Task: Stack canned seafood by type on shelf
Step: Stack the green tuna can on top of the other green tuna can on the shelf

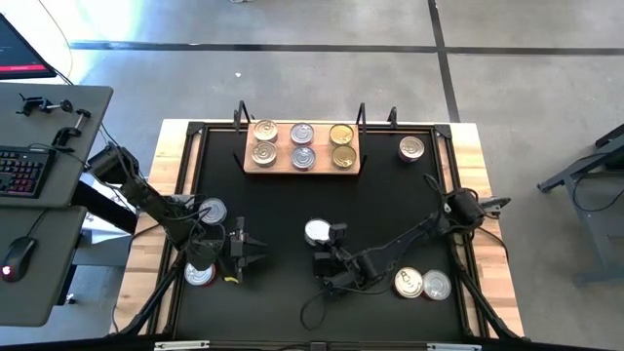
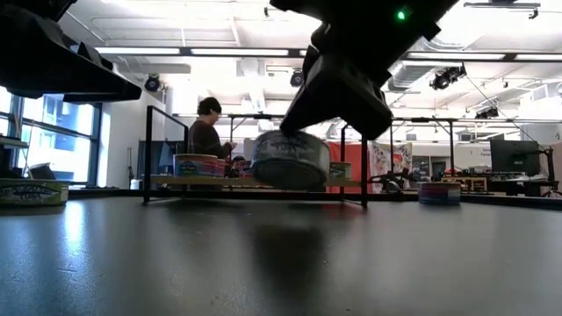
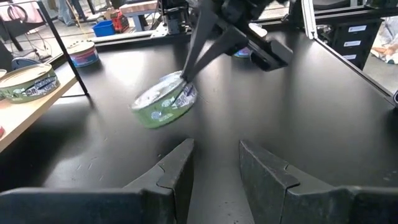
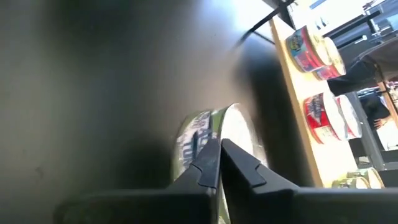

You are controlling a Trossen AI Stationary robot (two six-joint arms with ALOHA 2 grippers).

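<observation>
My right gripper (image 1: 327,235) is near the middle of the black mat, shut on a green-labelled tin (image 1: 317,232) with a silver lid. The same tin (image 3: 165,99) appears in the left wrist view and in the low view (image 2: 290,160). My left gripper (image 3: 214,165) is open and touches nothing; it sits at the mat's left-near part (image 1: 246,250), pointing toward that tin. The wooden board (image 1: 300,166) lies at the mat's far side with several tins standing on it in two rows. My right gripper pinches the green-labelled tin at its rim (image 4: 214,127) between the two fingers (image 4: 205,163), which are almost together. The fingers slant down at it from the table's right-near side. The tin hangs tilted, lifted clear of the mat (image 2: 290,263).
Two loose tins (image 1: 210,210) (image 1: 200,275) lie by my left arm. Two more (image 1: 408,283) (image 1: 437,286) sit at the mat's right-near corner, and one (image 1: 411,147) is right of the board. A person (image 2: 207,132) stands in the room beyond.
</observation>
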